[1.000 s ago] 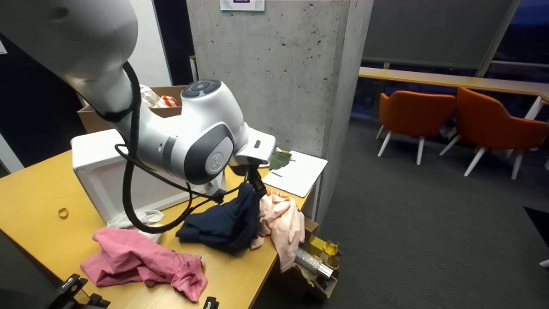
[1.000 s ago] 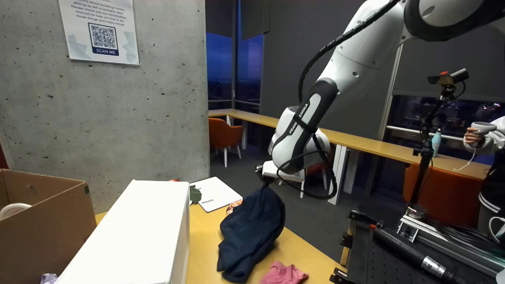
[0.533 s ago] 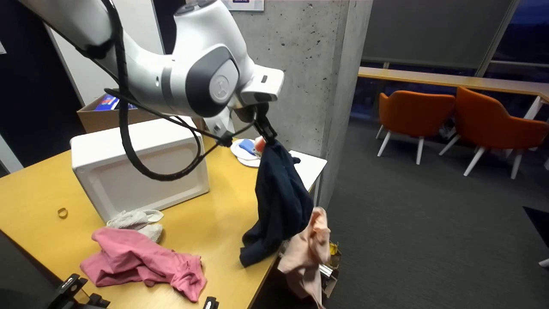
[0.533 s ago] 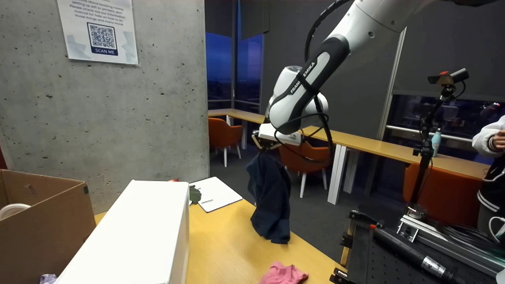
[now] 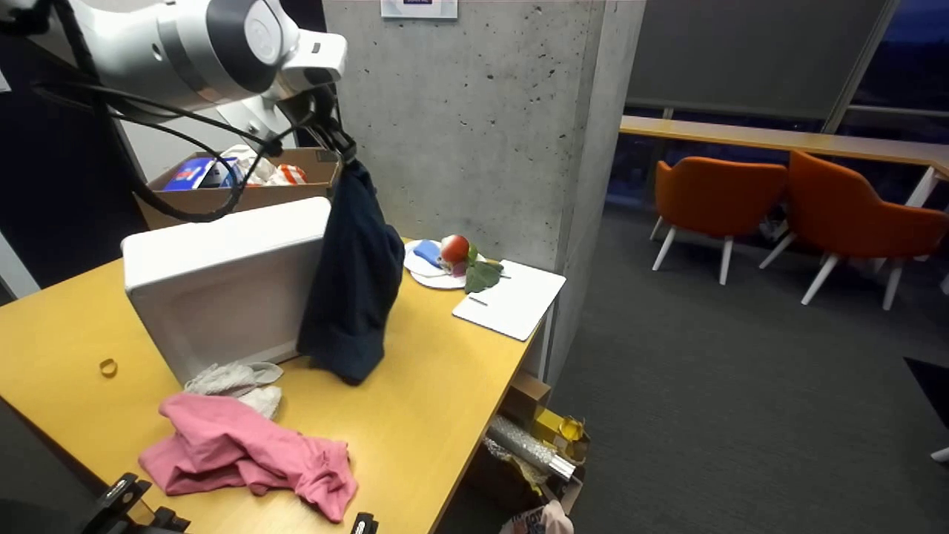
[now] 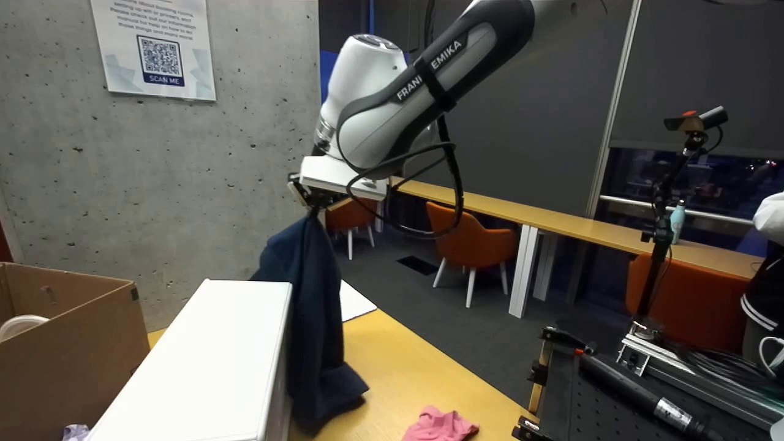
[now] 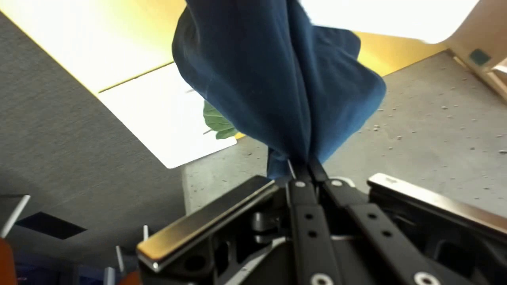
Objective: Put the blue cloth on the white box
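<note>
Just beside the end of the white box (image 5: pixel 222 241), high over the tabletop (image 5: pixel 445 356), the claw (image 7: pixel 304 168) is clenched on the blue cloth (image 5: pixel 352 289), pinching it near its upper end in the wrist view. The cloth hangs in long folds beside the box: in an exterior view it covers part of the box's side, and in an exterior view its lower end (image 6: pixel 334 392) hangs alongside, with some cloth showing beyond the far edge. Whether cloth and box touch cannot be told. Half a second ago the cloth hung at the tabletop's outer edge; claw, arm (image 5: pixel 185 52) and cloth have since moved up and across to the box. In an exterior view the board (image 5: pixel 511 308) and the leaf (image 5: pixel 483 276), largely hidden by the cloth then, show plainly now. The peach cloth (image 5: pixel 547 519), draped over the tabletop's edge a second ago and hanging past it half a second ago, shows only in part now, well below the tabletop. The pink cloth (image 5: pixel 252 452), crumpled on the tabletop, the pale cloth (image 5: pixel 233 380) just beside it and the carton (image 6: pixel 67 361) are where they were.
</note>
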You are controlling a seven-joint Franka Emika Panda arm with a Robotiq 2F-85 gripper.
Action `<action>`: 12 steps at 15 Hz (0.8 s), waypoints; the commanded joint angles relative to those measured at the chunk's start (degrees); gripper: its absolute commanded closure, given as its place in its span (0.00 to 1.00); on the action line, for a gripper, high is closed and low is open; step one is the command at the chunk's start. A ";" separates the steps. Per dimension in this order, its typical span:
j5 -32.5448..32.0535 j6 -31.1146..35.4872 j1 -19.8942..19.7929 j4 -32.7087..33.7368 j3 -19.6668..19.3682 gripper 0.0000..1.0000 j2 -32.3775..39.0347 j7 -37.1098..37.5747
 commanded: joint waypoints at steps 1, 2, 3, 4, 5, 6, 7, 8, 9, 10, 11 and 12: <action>-5.61 -5.08 0.22 13.13 3.17 0.99 3.35 4.52; -6.73 -6.87 0.13 17.16 4.34 0.99 4.48 5.21; -7.85 -8.37 0.14 20.31 5.37 0.99 5.42 5.92; -8.46 -9.82 -0.15 23.54 6.80 0.99 6.60 6.15; -9.03 -11.11 -0.49 26.75 8.19 0.99 7.90 6.17; -9.29 -12.55 -0.65 29.74 9.37 0.99 9.41 6.29; -9.17 -13.77 -0.98 32.63 10.79 0.99 11.02 5.91; -8.99 -14.84 -1.13 35.38 12.12 0.99 12.69 5.45; -8.86 -15.82 -1.25 38.08 13.11 0.99 14.55 5.22; -8.70 -16.73 -1.25 40.53 14.08 0.94 16.32 4.80; -8.64 -17.73 -1.28 42.96 14.79 0.71 18.14 4.45; -6.73 -18.33 -0.54 45.20 13.85 0.69 20.01 3.33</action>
